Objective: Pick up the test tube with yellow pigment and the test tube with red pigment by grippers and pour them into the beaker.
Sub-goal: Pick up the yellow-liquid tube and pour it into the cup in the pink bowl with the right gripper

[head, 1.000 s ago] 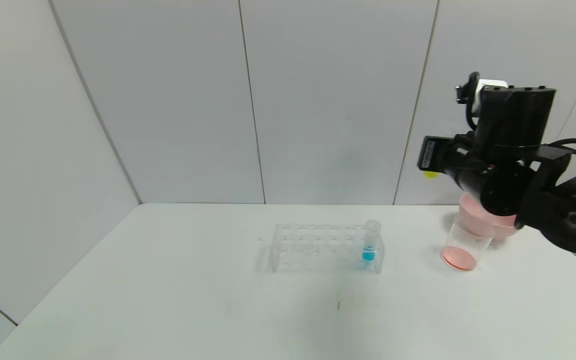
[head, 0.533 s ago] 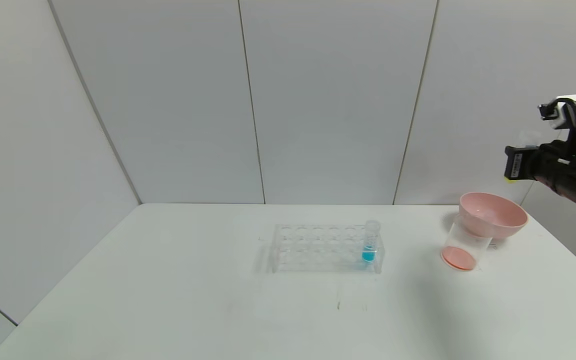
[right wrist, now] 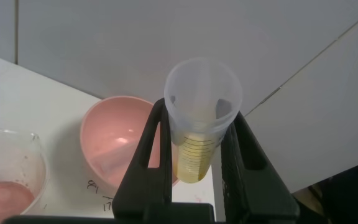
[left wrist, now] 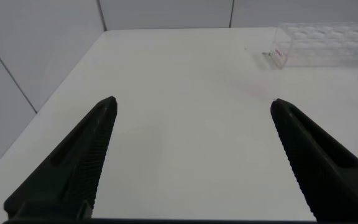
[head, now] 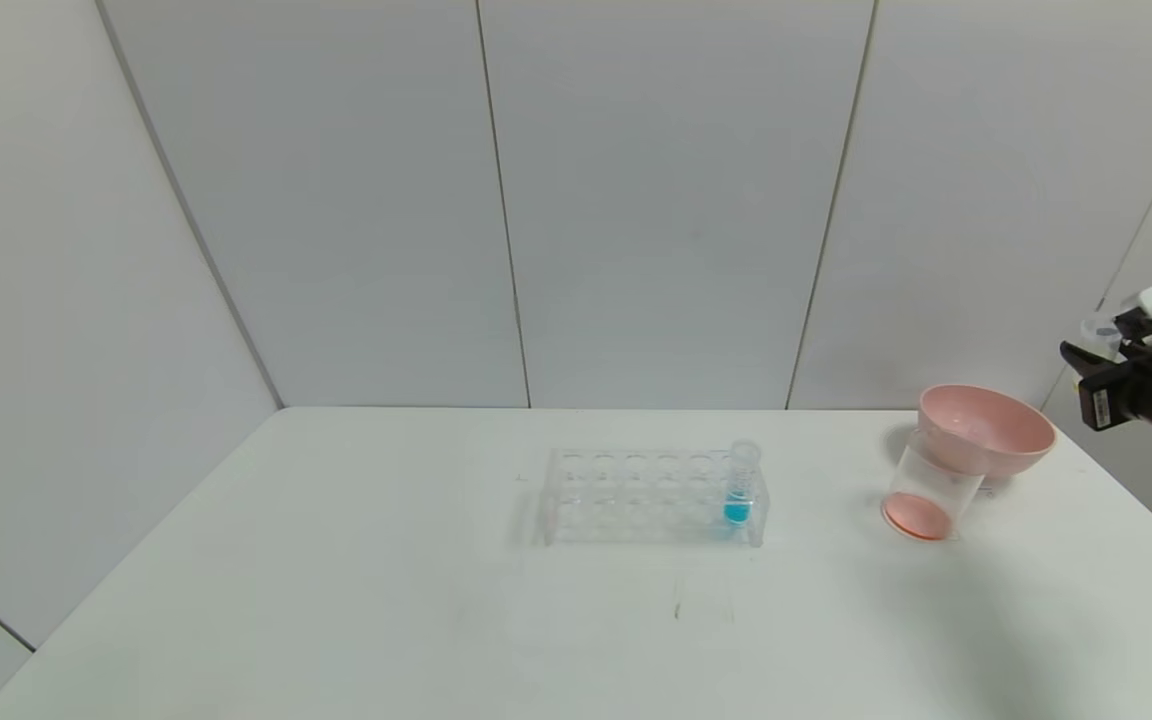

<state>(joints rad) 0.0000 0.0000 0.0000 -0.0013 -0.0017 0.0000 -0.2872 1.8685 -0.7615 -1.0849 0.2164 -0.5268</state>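
My right gripper (head: pixel 1101 365) hangs at the far right, beyond the table's right edge, right of the pink bowl. In the right wrist view it (right wrist: pixel 199 111) is shut on the test tube with yellow pigment (right wrist: pixel 199 130), mouth towards the camera, yellow liquid in its round bottom. The beaker (head: pixel 921 500) stands at the right of the table with red-orange liquid at its bottom; it also shows in the right wrist view (right wrist: pixel 5 174). The test tube with red pigment is out of view. My left gripper (left wrist: pixel 192 102) is open and empty over the table's left part.
A pink bowl (head: pixel 986 430) stands just behind the beaker, also in the right wrist view (right wrist: pixel 114 146). A clear tube rack (head: pixel 651 495) sits mid-table with a blue-liquid tube (head: pixel 739 485) at its right end; the rack shows in the left wrist view (left wrist: pixel 325 43).
My right gripper has swung from over the beaker and bowl to the right and downward, past the table's right edge, with the tube in it. Nothing else moved.
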